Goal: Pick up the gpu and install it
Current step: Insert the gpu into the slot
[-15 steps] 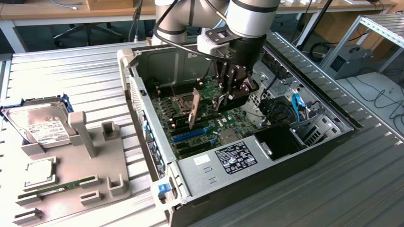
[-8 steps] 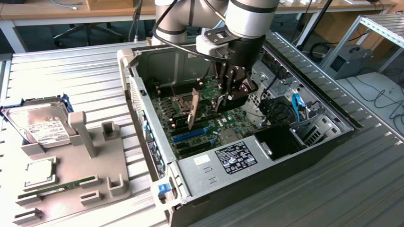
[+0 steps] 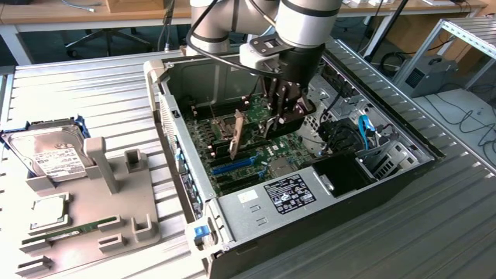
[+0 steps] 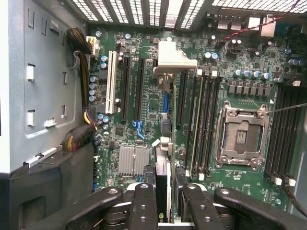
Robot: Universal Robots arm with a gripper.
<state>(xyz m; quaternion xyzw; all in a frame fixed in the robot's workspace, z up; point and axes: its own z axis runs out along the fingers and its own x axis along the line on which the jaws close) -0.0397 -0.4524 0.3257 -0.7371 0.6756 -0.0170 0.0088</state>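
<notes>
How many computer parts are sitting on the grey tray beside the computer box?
3: a hard drive at the tray's far end, a square silver chip in the middle, a green memory stick nearest the camera. None seems hidden.

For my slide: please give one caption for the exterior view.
Robot hand holds the gpu upright above the motherboard inside the open computer case.

Tabletop point(image 3: 93, 87): ribbed metal, matt silver-grey. Computer case point(image 3: 232, 200): bare sheet metal, dull, with a black outer shell. Motherboard point(image 4: 249, 62): green circuit board, semi-gloss; a finned metal heatsink point(image 4: 134, 159) noted. Pincer point(image 4: 163, 211): matt black, bolted fingers. Gpu point(image 4: 163, 184): thin dark card. Hard drive point(image 3: 54, 157): shiny metal, paper label. Holder tray point(image 3: 101, 232): matt beige plastic.
</notes>
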